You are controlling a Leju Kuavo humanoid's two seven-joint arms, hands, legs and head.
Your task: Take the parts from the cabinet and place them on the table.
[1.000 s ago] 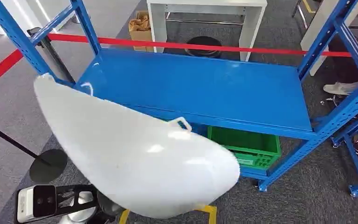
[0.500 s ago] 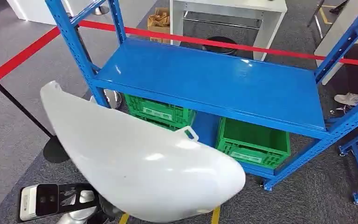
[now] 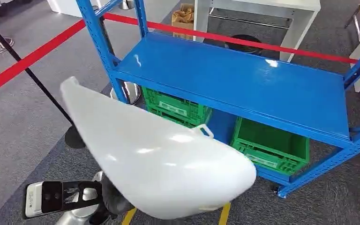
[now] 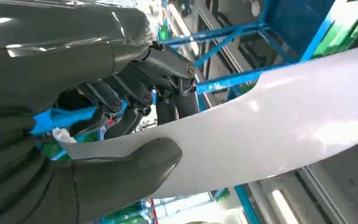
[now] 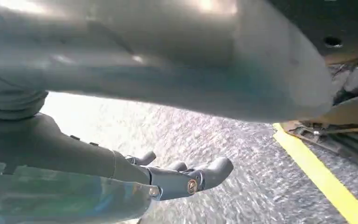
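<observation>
Left hand [image 4: 98, 140] grips the white panel [image 3: 154, 154], held in the air before the blue rack [image 3: 243, 79].
Thumb [image 4: 126, 168] on one face, dark fingers [image 4: 168, 70] on the other, near the panel's edge. Right hand [image 5: 168, 179] hangs over grey floor [image 5: 242, 186], fingers loosely curled and apart, holding nothing. Green crates [image 3: 269, 145] sit under the rack's shelf.

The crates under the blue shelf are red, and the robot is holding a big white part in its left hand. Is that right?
Not quite. The crates under the blue shelf are green, not red, as the head view shows. The rest holds: the left hand grips the big white part, its thumb pressed on one face and fingers behind the edge.
</observation>
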